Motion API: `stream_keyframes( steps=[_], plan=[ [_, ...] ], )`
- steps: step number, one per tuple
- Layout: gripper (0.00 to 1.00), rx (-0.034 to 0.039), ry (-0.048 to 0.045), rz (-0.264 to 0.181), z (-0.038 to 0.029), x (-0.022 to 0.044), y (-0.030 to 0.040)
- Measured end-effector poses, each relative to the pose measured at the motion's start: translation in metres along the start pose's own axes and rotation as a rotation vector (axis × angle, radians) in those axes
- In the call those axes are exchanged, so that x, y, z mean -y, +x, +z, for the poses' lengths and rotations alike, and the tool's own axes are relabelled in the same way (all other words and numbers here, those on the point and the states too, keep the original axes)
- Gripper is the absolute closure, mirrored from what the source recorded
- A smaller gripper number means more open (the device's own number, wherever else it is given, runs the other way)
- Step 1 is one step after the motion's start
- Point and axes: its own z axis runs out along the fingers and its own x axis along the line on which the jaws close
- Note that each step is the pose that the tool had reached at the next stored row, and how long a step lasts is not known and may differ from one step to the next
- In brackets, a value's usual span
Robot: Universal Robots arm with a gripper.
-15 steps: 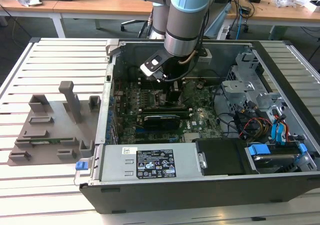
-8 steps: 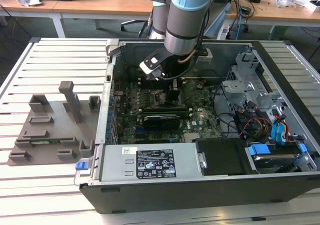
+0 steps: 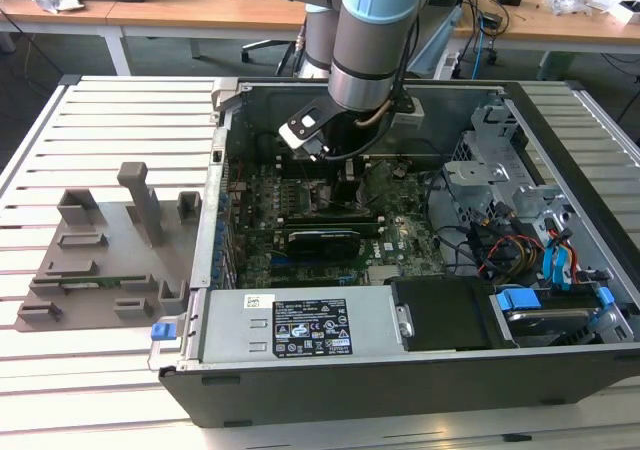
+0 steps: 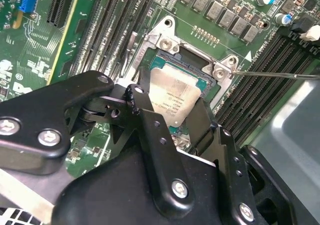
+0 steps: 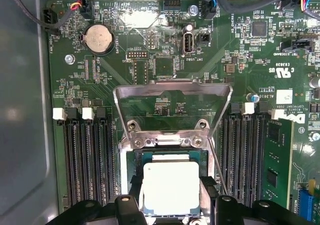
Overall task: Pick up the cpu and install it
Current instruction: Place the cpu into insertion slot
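The cpu (image 5: 171,185), a small square chip with a pale silver top and a thin green edge, lies level in the open motherboard socket (image 5: 131,157). My gripper (image 5: 171,197) reaches down over it. One black finger (image 5: 136,192) rests against one side of the chip and the other against the opposite side. In the second wrist view the cpu (image 4: 175,97) shows between the same fingers of the gripper (image 4: 172,116), inside the metal socket frame (image 4: 170,45). The socket's load plate (image 5: 172,92) stands raised. In the exterior view the arm (image 3: 370,40) points down into the computer case (image 3: 400,370).
Black memory slots (image 5: 87,155) flank the socket on both sides. The thin socket lever (image 4: 270,75) sticks out sideways. A long black card (image 3: 320,238), a power supply (image 3: 300,325) and a drive cage (image 3: 510,185) fill the case. A grey fixture (image 3: 100,260) lies at the exterior view's left.
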Motion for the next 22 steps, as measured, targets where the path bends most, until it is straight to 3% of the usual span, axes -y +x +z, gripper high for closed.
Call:
stream_keyframes(
  steps=[11, 12, 13, 14, 15, 22],
  plan=[
    [0.45, -0.0006, -0.0004, 0.000, 0.0018, 0.0009, 0.0006],
    [0.39, -0.0003, -0.0003, 0.000, -0.0076, 0.0017, 0.0005],
    [0.54, 0.0002, -0.0002, 0.000, -0.0113, 0.0020, 0.0031],
    [0.84, -0.0353, 0.0006, -0.004, -0.0071, 0.0047, -0.0022],
    [0.89, -0.0334, 0.0005, -0.015, -0.0061, 0.0047, -0.0031],
    [0.89, -0.0317, 0.0020, -0.035, -0.0025, 0.0002, -0.0029]
  ],
)
